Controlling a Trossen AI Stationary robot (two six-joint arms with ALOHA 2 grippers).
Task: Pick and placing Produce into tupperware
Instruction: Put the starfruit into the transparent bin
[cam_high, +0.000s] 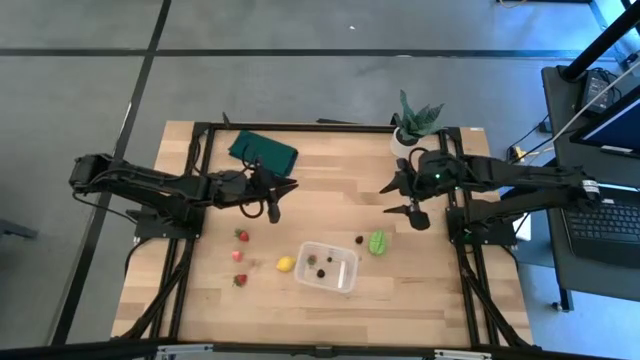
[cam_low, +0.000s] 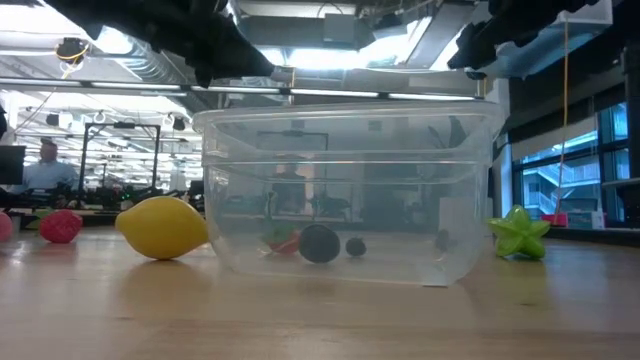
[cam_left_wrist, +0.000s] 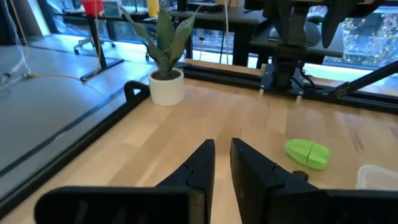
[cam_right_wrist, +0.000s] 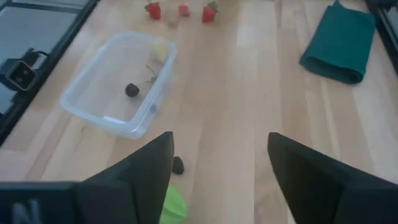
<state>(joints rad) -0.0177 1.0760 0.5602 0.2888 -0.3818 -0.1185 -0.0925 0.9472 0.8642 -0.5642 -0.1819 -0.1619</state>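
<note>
The tupperware (cam_high: 328, 266) (cam_low: 345, 190) (cam_right_wrist: 121, 84) is a clear tub standing on its base near the table's near edge, with a few dark berries (cam_low: 320, 243) inside. The lemon (cam_high: 286, 264) (cam_low: 163, 227) lies just left of the tub. Three strawberries (cam_high: 241, 235) (cam_right_wrist: 184, 9) lie farther left. To the tub's right are the light green piece (cam_high: 377, 242) (cam_left_wrist: 306, 154) and a loose dark berry (cam_high: 359, 240) (cam_right_wrist: 178, 165). My left gripper (cam_high: 288, 185) (cam_left_wrist: 222, 168) hovers shut above mid-table. My right gripper (cam_high: 392, 200) (cam_right_wrist: 221, 168) hovers open, above and beyond the green piece.
A dark green folded cloth (cam_high: 264, 152) (cam_right_wrist: 339, 40) lies by the far edge. A spiky plant in a white pot (cam_high: 410, 128) (cam_left_wrist: 166, 86) stands at the far right. Black frame rails (cam_high: 200, 180) run along the table's sides. Bare wood lies between the two grippers.
</note>
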